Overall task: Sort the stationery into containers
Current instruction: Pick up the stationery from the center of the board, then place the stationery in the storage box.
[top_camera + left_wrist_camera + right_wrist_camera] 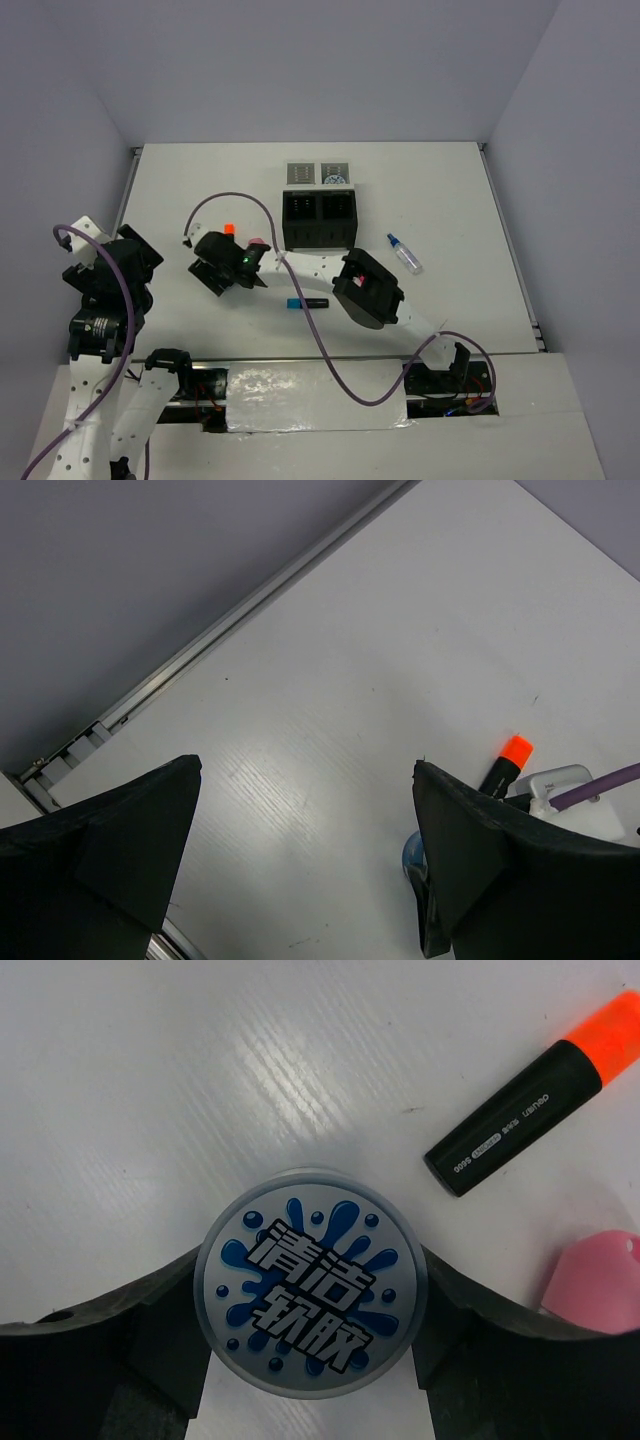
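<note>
Right claw [312, 1295] is clamped on the round blue-white tub [312, 1282], a finger touching each side, down at the worktop [150, 1080]. My call: lift straight up with an even squeeze, so it can't pop out or bump the orange highlighter [530, 1110] and pink item [600, 1285] just beside it. Then carry it past the black box [320, 222] to the far grey tray [337, 164], which holds a matching tub; the left claw [310, 865] gapes wide, holding nothing.

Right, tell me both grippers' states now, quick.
Left gripper: jaws open, nothing between them.
Right gripper: jaws shut on the blue-white tub.
</note>
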Available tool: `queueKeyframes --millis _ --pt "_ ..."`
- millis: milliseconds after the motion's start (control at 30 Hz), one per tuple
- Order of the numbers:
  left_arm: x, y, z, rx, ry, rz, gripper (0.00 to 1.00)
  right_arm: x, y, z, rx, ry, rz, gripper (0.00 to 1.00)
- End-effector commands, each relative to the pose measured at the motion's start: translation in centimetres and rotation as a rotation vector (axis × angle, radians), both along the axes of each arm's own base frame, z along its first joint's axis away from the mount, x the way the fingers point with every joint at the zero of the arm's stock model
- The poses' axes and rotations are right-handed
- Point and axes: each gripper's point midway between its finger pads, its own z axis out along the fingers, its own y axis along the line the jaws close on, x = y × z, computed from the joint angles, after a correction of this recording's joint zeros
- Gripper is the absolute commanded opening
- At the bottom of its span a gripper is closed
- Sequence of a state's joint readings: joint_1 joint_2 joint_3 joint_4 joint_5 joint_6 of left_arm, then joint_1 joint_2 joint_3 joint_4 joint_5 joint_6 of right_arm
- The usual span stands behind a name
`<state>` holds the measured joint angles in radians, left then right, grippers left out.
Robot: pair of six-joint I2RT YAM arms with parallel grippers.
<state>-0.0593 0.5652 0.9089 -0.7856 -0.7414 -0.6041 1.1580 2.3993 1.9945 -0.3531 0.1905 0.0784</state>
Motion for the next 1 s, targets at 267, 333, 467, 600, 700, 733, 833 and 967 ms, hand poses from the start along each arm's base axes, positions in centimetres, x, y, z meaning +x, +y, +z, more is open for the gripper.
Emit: queueKeyframes --millis 267,333,467,600,700,733,833,967 --pt "0.5 -0.2 1.2 0.007 -0.050 -0.024 0.99 -0.1 -1.0 19.7 0.380 -0.166 0.045 0.00" --pt "0.6 -0.2 1.2 0.008 -0.049 -0.030 0.99 2.4 -4.1 24.1 0.429 -0.209 -0.013 0.00" --pt "1.0 -0.6 1.0 0.005 -0.044 -0.059 0.99 11.5 -12.3 26.6 0.398 -0.249 -0.307 0.00" --pt "1.5 -1.0 1.0 0.004 -0.042 -0.091 0.99 20.6 -22.8 25.0 0.293 -0.229 -0.618 0.00" --pt "2.3 -1.7 0.6 0.003 -0.030 -0.143 0.99 23.5 -26.7 23.9 0.264 -0.232 -0.689 0.00" --pt "2.7 -2.0 0.3 0.000 -0.014 -0.157 0.99 24.0 -27.2 23.6 0.270 -0.239 -0.690 0.00" --pt "3.1 -2.2 0.0 -0.003 0.011 -0.175 0.99 25.1 -28.6 22.5 0.251 -0.245 -0.682 0.00" --pt "3.3 -2.4 -0.2 -0.002 0.018 -0.188 0.99 25.8 -29.2 19.3 0.168 -0.223 -0.690 0.00"
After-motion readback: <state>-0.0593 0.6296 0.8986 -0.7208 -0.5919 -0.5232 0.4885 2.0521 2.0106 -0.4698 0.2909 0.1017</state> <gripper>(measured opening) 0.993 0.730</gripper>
